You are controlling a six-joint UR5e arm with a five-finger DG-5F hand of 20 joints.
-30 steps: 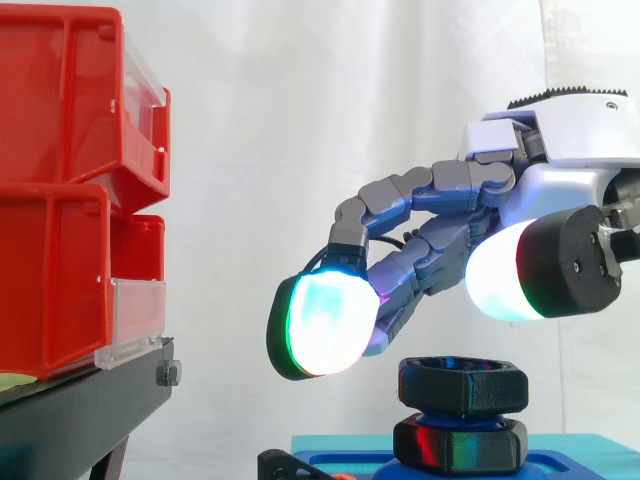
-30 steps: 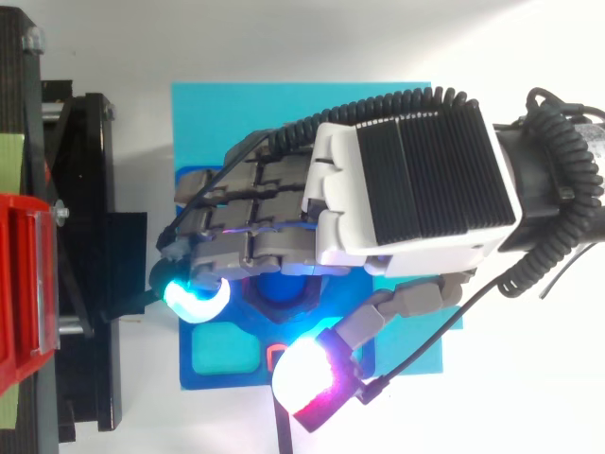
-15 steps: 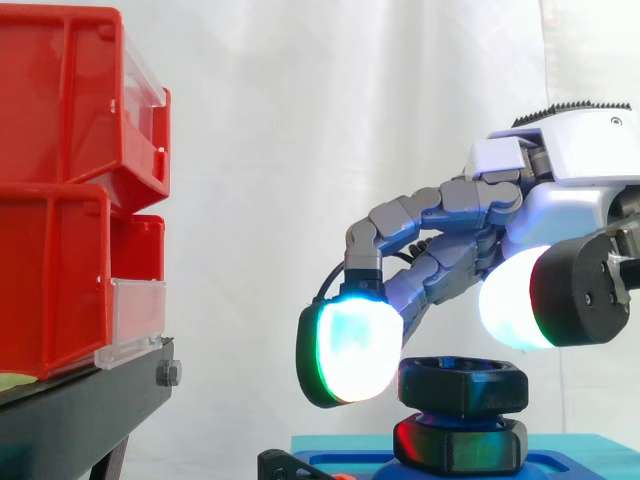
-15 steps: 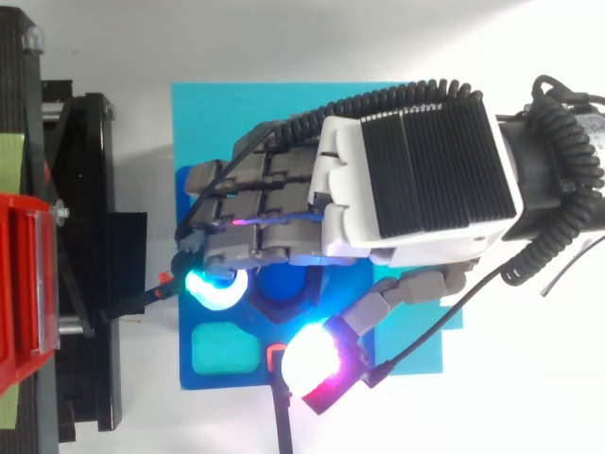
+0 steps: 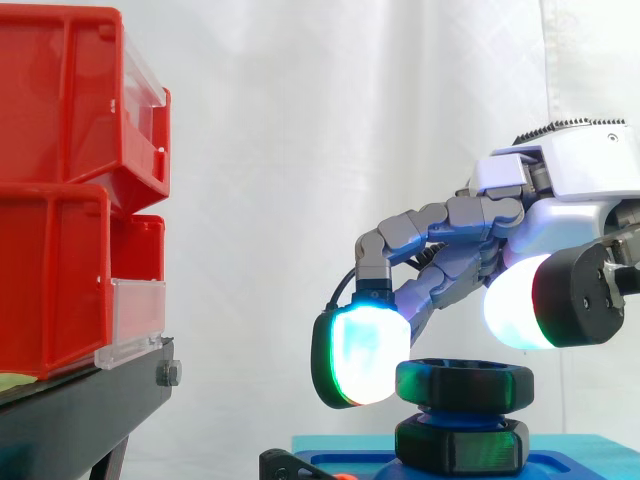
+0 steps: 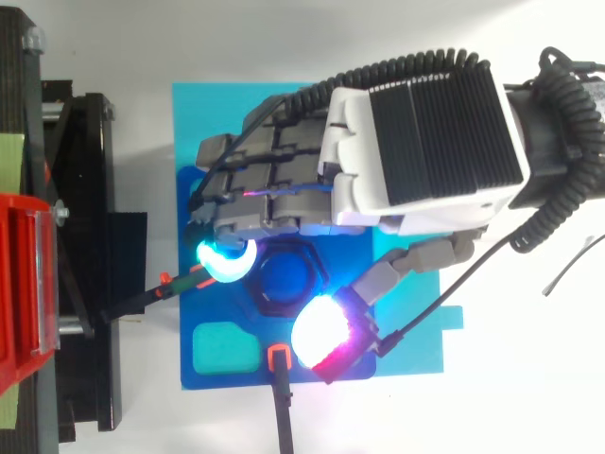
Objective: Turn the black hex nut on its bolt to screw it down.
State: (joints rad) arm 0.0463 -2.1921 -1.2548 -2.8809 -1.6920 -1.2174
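Hand [image 6: 416, 142] pinching black hex nut [image 5: 466, 386]

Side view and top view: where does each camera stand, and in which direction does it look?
Side view: beside the work at about its height, looking level across at the black hex nut before the white curtain; the hand shows at the right.
Top view: above the work, looking down on the nut and the blue base; the back of the hand shows, reaching from the right edge.
Shared: hand, nut, red bins and black stand at the left.
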